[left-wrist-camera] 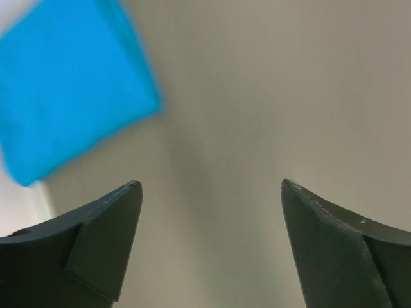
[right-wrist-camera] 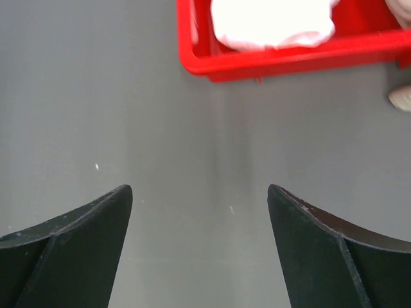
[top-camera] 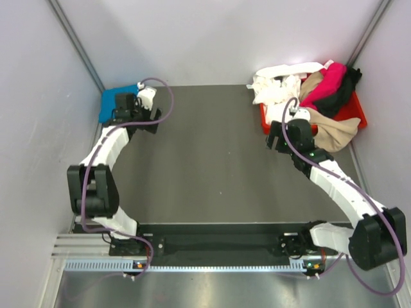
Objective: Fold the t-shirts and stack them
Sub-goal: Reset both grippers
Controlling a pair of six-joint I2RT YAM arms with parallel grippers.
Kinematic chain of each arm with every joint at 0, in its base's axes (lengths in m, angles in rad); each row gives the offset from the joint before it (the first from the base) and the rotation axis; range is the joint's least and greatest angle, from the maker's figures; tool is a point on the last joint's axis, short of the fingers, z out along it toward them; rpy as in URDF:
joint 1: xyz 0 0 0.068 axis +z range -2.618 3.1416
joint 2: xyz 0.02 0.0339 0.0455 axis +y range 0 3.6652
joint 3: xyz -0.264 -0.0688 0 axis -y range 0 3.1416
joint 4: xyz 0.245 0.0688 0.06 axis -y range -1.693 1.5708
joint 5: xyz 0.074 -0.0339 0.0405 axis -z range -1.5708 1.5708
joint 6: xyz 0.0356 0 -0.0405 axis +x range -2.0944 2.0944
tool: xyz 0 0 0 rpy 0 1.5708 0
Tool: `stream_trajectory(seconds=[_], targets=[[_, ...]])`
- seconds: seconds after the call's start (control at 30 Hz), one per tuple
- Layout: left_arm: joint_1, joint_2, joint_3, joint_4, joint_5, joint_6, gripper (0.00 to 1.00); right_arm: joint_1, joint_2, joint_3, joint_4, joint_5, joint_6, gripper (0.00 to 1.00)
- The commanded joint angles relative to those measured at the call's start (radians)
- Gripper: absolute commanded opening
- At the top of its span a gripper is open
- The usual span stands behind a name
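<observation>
So, the left gripper point(left-wrist-camera: 210, 186) has its jaws spread wide w/ nothing between them, over bare table point(top-camera: 212, 160). Just beyond it, at the far-left corner, lies the blue t-shirt point(top-camera: 110, 102) as a small compact rectangle. It seems to be folded already, but the wrist view is blurred, so I cannot say how neat the edges are.

The right gripper point(right-wrist-camera: 199, 189) is also spread and empty. It is near the front wall of the red tray point(right-wrist-camera: 282, 61) but not touching it. The white t-shirt point(top-camera: 279, 83) is crumpled at the tray's left end, and the magenta t-shirt point(top-camera: 329, 80), black t-shirt point(top-camera: 343, 93) and tan t-shirt point(top-camera: 334, 131) are heaped beside it, the tan one hanging over the near rim.

Progress, approx.: one shirt of five is done and placed as the base of the stack. Four are left to take out, fold and stack, and the white one is probably next, being closest to the right gripper.
</observation>
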Motion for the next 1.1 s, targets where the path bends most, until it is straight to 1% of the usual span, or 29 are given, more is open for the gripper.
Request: stream_trajectory(seconds=[0.0, 0.03, 0.1, 0.17, 0.23, 0.3, 0.37, 0.43, 0.5, 0.57, 0.67, 0.77, 1.07], targets=[[-0.013, -0.145, -0.112, -0.169, 0.104, -0.002, 0.99, -0.016, -0.108, -0.061, 0.035, 0.019, -0.006, 0.87], [-0.049, -0.168, -0.161, -0.229, 0.102, 0.023, 0.99, -0.018, -0.140, -0.100, 0.041, 0.016, -0.010, 0.87], [-0.083, -0.225, -0.204, -0.292, 0.092, 0.027, 0.99, -0.018, -0.166, -0.136, 0.060, -0.007, -0.011, 0.88], [-0.091, -0.260, -0.262, -0.361, 0.107, 0.009, 0.99, -0.020, -0.200, -0.180, 0.068, -0.021, -0.012, 0.88], [-0.091, -0.327, -0.313, -0.376, 0.131, 0.012, 0.99, -0.018, -0.223, -0.217, 0.075, -0.029, -0.014, 0.88], [-0.091, -0.405, -0.393, -0.375, 0.119, 0.027, 0.99, -0.020, -0.253, -0.242, 0.095, -0.041, -0.023, 0.88], [-0.091, -0.456, -0.462, -0.360, 0.070, 0.021, 0.99, -0.020, -0.270, -0.266, 0.106, -0.059, -0.035, 0.88], [-0.091, -0.522, -0.494, -0.355, 0.049, 0.012, 0.99, -0.020, -0.276, -0.285, 0.117, -0.064, -0.038, 0.88], [-0.091, -0.577, -0.551, -0.305, 0.029, -0.024, 0.99, -0.021, -0.279, -0.298, 0.132, -0.067, -0.040, 0.89], [-0.091, -0.605, -0.606, -0.272, 0.019, -0.029, 0.99, -0.021, -0.289, -0.320, 0.147, -0.081, -0.047, 0.89], [-0.089, -0.641, -0.634, -0.238, -0.010, -0.046, 0.99, -0.021, -0.302, -0.341, 0.160, -0.087, -0.061, 0.89], [-0.089, -0.660, -0.645, -0.225, 0.003, -0.055, 0.99, -0.020, -0.318, -0.361, 0.160, -0.087, -0.070, 0.89], [-0.089, -0.665, -0.654, -0.211, -0.007, -0.063, 0.99, -0.023, -0.349, -0.389, 0.176, -0.073, -0.096, 0.89]])
